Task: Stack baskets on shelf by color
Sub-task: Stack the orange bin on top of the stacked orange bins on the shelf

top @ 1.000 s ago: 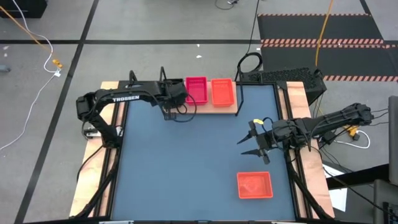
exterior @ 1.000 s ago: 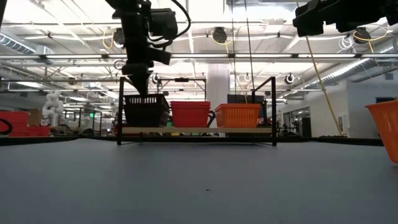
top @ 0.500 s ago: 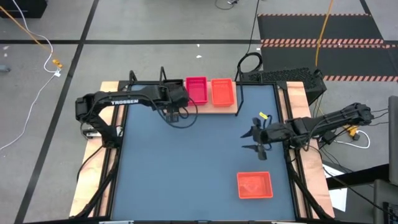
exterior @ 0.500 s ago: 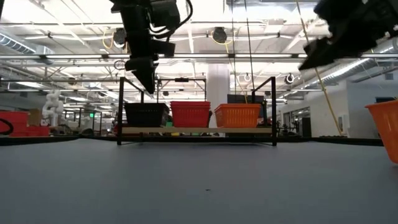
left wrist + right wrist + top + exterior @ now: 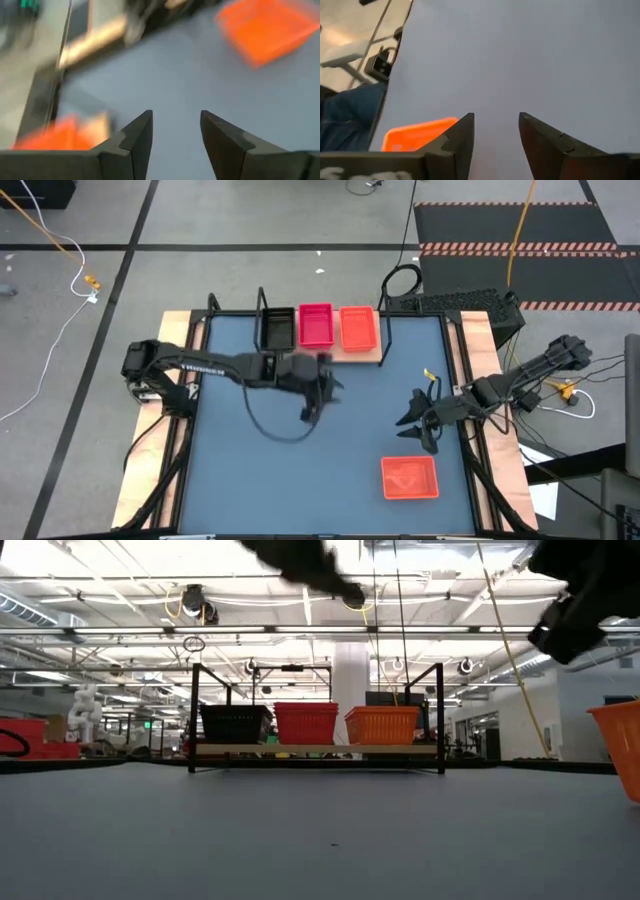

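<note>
The shelf [image 5: 368, 356] stands at the table's far edge. On it sit, side by side, black baskets [image 5: 277, 328], pinkish-red baskets [image 5: 315, 325] and orange-red baskets [image 5: 358, 327], resting on their bottoms on the board [image 5: 315, 749]. One more orange-red basket [image 5: 410, 477] lies flat near the table's near right corner. My left gripper [image 5: 318, 392] hangs open above the table's middle, holding nothing. My right gripper [image 5: 418, 425] is open and empty, in the air just to the far side of the loose basket [image 5: 415, 132].
The dark blue tabletop [image 5: 250, 470] is bare between the shelf and the loose basket. Black wire uprights [image 5: 440, 715] stand at the shelf's ends. Wooden strips [image 5: 495, 470] border the table's sides. Blue cloth [image 5: 347, 112] shows beyond the table edge in the right wrist view.
My left gripper has risen off the black baskets on the shelf and swung fast toward the table's middle and near side. The top black basket has settled lower into its stack. My right gripper has turned and moved slightly toward the loose orange-red basket.
</note>
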Controlling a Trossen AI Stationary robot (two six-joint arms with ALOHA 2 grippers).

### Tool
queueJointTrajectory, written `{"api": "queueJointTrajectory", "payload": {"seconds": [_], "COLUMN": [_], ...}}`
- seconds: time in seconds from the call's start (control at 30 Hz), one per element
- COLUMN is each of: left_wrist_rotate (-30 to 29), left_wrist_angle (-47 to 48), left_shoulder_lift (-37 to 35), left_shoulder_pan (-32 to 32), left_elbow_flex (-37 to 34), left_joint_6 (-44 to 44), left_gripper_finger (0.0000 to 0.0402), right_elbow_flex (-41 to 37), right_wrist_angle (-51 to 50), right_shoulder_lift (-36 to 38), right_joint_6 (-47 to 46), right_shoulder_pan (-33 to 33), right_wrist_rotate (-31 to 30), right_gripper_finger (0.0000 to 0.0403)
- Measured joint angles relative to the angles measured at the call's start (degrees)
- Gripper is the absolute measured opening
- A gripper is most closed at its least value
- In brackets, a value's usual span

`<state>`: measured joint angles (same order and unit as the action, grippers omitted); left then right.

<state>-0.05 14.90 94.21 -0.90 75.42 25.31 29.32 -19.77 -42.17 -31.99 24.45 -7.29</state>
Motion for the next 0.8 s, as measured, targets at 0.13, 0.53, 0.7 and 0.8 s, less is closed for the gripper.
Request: {"api": "queueJointTrajectory", "payload": {"seconds": [0.13, 0.53, 0.7, 0.8], "left_wrist_rotate": [1.97, 19.63, 21.7, 21.51], "left_wrist_angle": [-15.04, -25.88, -18.38, -12.35], "left_shoulder_lift": [3.75, 30.95, 40.02, 43.57], "left_shoulder_pan": [-5.74, -8.93, -10.43, -10.9], "left_elbow_flex": [0.19, 15.04, 26.3, 32.04], "left_joint_6": [5.77, 16.39, 23.42, 27.13], "left_gripper_finger": [0.0153, 0.0138, 0.0138, 0.0138], "right_elbow_flex": [0.08, 0.07, 0.07, 0.07], "right_wrist_angle": [-3.44, -12.01, -12.07, -12.75], "right_shoulder_lift": [0.15, 1.15, 1.67, 2.17], "right_joint_6": [-4.49, 5.69, 6.32, 6.9], "right_shoulder_pan": [3.87, 1.84, 0.73, 0.35], "right_wrist_rotate": [0.0, -3.15, -2.36, -1.43], "right_gripper_finger": [0.0138, 0.0137, 0.0137, 0.0137]}}
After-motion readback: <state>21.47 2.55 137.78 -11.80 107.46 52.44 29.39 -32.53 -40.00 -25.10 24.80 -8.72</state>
